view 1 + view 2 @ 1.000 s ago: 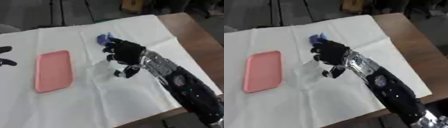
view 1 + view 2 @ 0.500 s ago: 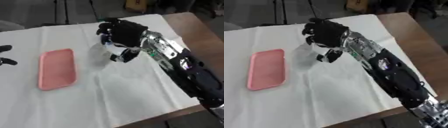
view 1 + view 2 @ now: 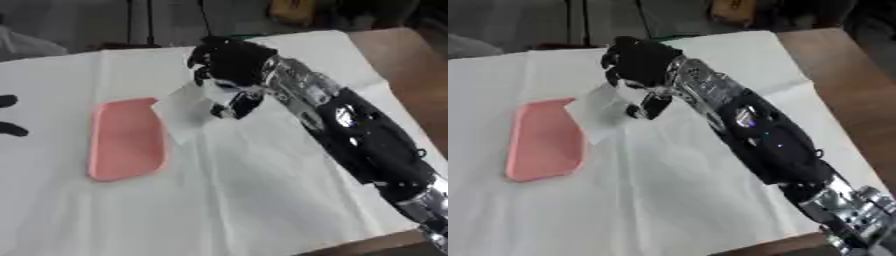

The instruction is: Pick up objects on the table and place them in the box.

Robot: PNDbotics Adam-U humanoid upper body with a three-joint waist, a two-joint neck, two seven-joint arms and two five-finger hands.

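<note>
Right hand (image 3: pixel 232 67): fingers curled down around a small pale opaque object (image 3: pixel 188 107), carried above the white-clothed table (image 3: pixel 262 200) just off the 3 o'clock edge of the pink tray (image 3: pixel 127 137), presumably in transit to be dropped in. The object hangs at 7 o'clock from the hand; its long axis seems to run from 1 to 7 o'clock, though its outline is blurred. Left hand (image 3: pixel 10 115): dark fingertips only at the 9 o'clock border, pose indeterminable.
</note>
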